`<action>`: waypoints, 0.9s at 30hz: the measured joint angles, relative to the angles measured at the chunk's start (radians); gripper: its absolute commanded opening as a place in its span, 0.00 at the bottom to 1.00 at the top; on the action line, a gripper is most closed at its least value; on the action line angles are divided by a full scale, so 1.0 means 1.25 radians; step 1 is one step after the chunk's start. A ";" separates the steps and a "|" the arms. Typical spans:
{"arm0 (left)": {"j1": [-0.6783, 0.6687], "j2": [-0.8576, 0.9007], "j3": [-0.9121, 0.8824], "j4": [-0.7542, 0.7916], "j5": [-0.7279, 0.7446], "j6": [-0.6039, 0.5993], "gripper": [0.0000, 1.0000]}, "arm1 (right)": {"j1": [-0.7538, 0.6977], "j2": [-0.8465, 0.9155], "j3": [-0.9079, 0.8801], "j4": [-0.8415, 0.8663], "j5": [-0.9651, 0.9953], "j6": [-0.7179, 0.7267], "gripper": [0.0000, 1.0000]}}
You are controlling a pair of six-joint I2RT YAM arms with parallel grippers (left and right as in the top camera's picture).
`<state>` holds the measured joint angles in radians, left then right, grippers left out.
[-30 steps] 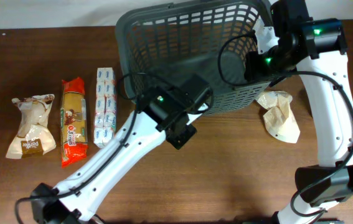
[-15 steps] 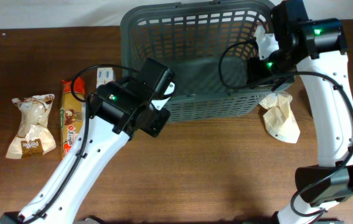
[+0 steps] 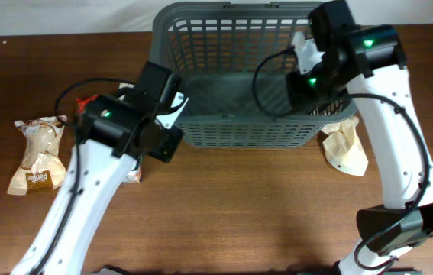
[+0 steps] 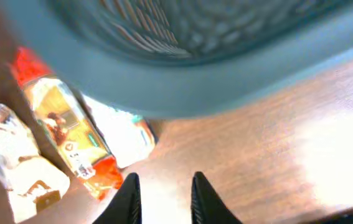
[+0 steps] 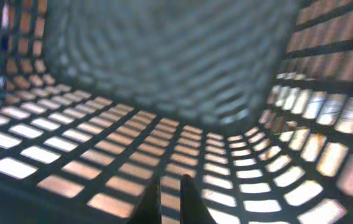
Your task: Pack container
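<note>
The container, a large dark grey slotted basket, stands at the back middle of the table. My right gripper is at its right wall, with fingers nearly closed on the lattice; in the right wrist view the fingers sit over the basket's floor and walls. My left gripper is by the basket's front left corner. In the left wrist view its fingers are open and empty over bare table, below the basket's blurred wall.
A red and yellow pasta pack, a white pack and a brown and white bag lie left of the basket, partly under my left arm. A crumpled paper bag lies at the basket's front right corner.
The basket has turned and slid slightly right with my right gripper on its wall. My left arm has swung left, away from the basket's front toward the packs.
</note>
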<state>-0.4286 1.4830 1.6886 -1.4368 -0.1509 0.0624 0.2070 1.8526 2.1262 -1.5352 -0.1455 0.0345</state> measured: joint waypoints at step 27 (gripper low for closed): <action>0.092 -0.223 0.100 -0.106 -0.219 -0.020 0.99 | -0.332 0.192 0.179 0.071 -0.036 0.105 0.04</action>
<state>-0.3134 1.2041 1.8133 -1.5688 -0.4240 0.0376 -0.2077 2.0926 2.3497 -1.4464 -0.1909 0.1658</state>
